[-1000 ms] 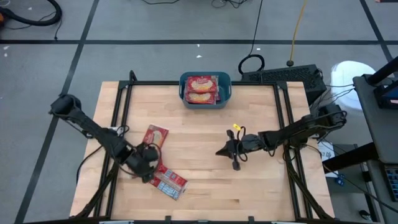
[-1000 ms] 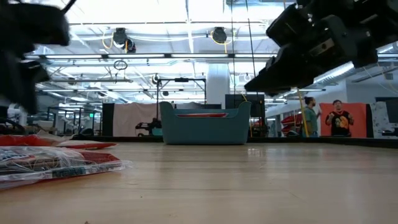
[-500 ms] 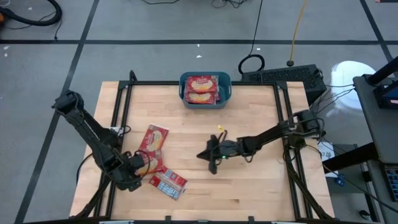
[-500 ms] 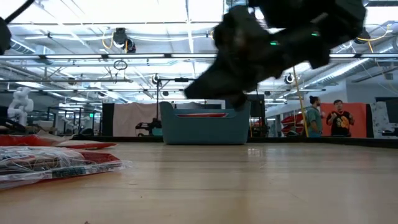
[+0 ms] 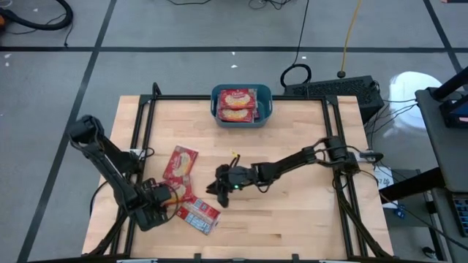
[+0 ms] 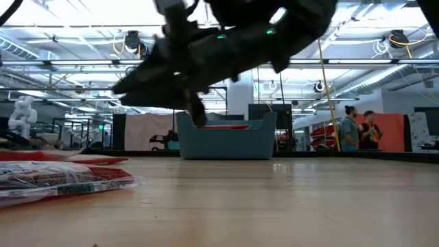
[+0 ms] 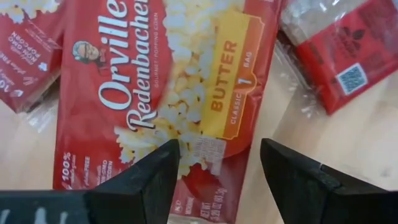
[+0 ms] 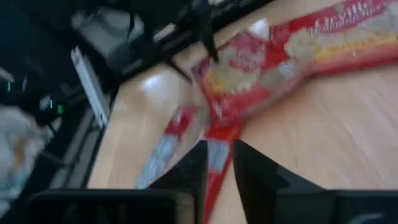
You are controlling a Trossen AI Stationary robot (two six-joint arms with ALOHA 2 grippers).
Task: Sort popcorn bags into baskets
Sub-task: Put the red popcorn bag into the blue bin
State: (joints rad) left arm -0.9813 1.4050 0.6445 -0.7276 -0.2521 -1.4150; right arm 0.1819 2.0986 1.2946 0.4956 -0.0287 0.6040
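Broadly, the pale wooden desk is bare over most of its near and right-hand parts, with black rails running along its left, far and right edges, so open room for moving lies mainly on the right half and along the near edge. Next in size, the right arm reaches from the right rail across the middle, and its right tool hangs just beside the loose packets; its fingers stand a narrow gap apart with nothing between them. At the left, the left arm bends down from the left rail, and its left tool sits over the packets with its fingers spread wide above a face-up bag, gripping nothing. Against the far edge at the middle stands the teal basket, holding two red popcorn bags lying flat with cream-yellow labels up, long axes across the tub. On the left-centre of the desk lie the loose popcorn bags: two red, label up, the farther one's long axis running nearly from far to near, and a nearer one with a red-white back, angled toward the near right, all well clear of the desk's edges.
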